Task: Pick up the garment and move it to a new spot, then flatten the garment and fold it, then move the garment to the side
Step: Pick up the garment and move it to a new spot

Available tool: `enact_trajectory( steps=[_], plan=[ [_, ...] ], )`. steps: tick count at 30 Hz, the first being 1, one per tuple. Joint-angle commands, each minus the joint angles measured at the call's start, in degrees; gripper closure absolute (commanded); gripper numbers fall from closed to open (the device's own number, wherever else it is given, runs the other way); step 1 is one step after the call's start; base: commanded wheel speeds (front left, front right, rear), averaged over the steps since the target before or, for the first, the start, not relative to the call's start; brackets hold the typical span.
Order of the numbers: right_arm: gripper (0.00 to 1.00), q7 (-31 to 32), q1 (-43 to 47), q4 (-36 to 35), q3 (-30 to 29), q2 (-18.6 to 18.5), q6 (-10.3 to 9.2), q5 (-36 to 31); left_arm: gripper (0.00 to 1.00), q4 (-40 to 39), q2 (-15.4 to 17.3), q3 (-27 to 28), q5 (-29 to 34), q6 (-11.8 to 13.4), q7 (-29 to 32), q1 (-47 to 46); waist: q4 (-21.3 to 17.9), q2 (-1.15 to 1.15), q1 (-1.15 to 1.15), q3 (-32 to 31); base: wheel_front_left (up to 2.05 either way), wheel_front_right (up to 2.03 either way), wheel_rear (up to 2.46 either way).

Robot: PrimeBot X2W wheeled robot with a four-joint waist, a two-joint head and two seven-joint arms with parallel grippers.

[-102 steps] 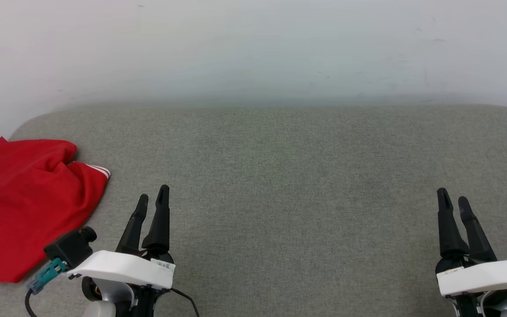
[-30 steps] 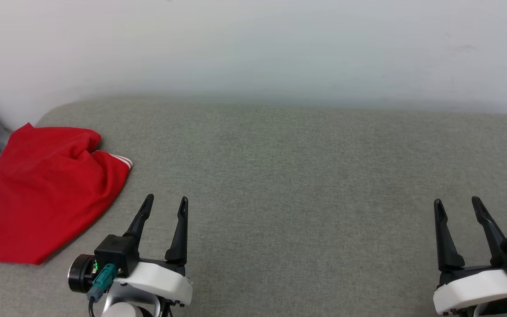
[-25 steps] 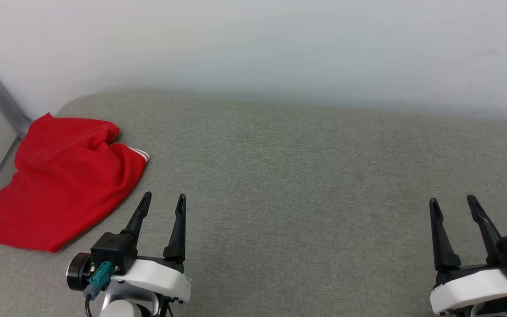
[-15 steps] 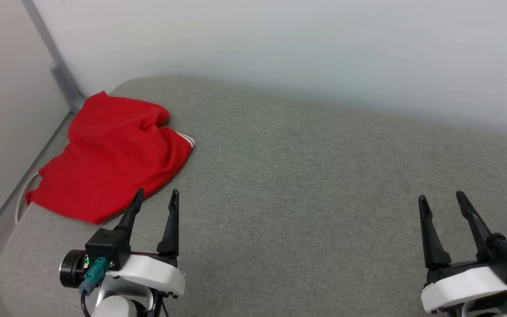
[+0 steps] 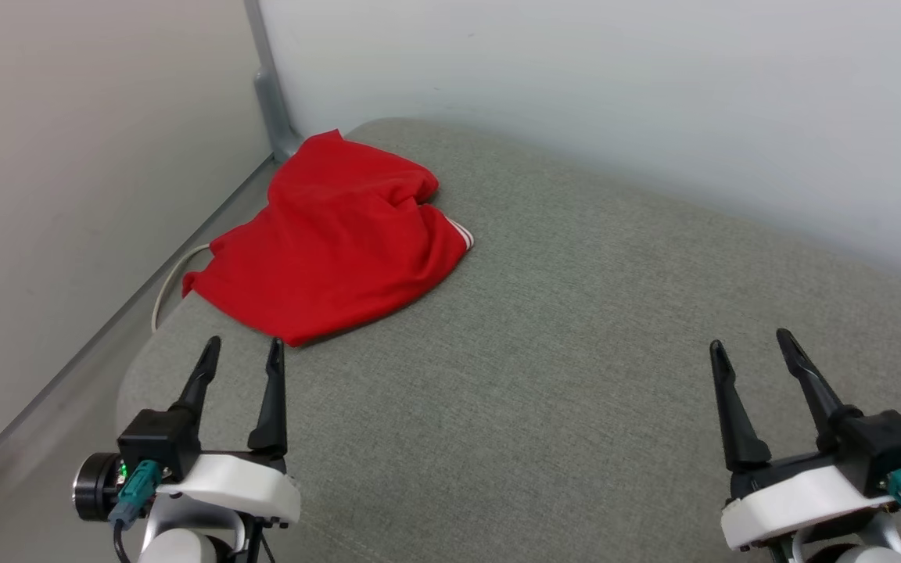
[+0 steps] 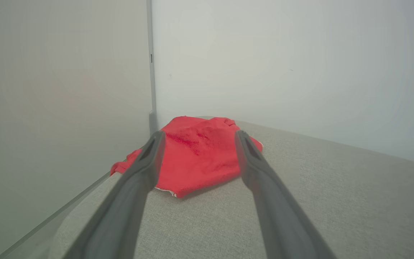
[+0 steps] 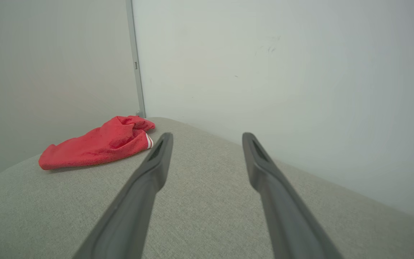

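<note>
Finds the crumpled red jersey garment (image 5: 341, 234) heaped at the far left corner of the grey fabric-covered worktop (image 5: 560, 344), close to the pale walls (image 5: 576, 94). Holds the left tool (image 5: 243, 344) spread wide, empty, just short of the near hem, seemingly ready for pickup. Holds the right tool (image 5: 749, 340) likewise, well apart. Leaves broad bare room rightward for flattening; little margin leftward.
</note>
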Motion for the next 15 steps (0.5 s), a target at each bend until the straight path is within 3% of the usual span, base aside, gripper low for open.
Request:
enact_trajectory(
  steps=[1,15],
  plan=[
    [0.0,0.12,-1.65,0.18,1.09,0.08,-0.04,0.0,0.0,-0.54,0.0,1.1,-0.21,-0.1,-0.15,0.74,1.58,0.0,0.0,0.18,0.0,0.0,0.0],
    [0.0,-0.6,-4.66,2.53,3.31,0.06,-0.05,-0.55,0.0,-2.75,-0.05,4.3,-0.36,-0.06,-0.15,2.91,2.05,0.0,0.0,1.05,0.0,0.0,0.0]
  ],
)
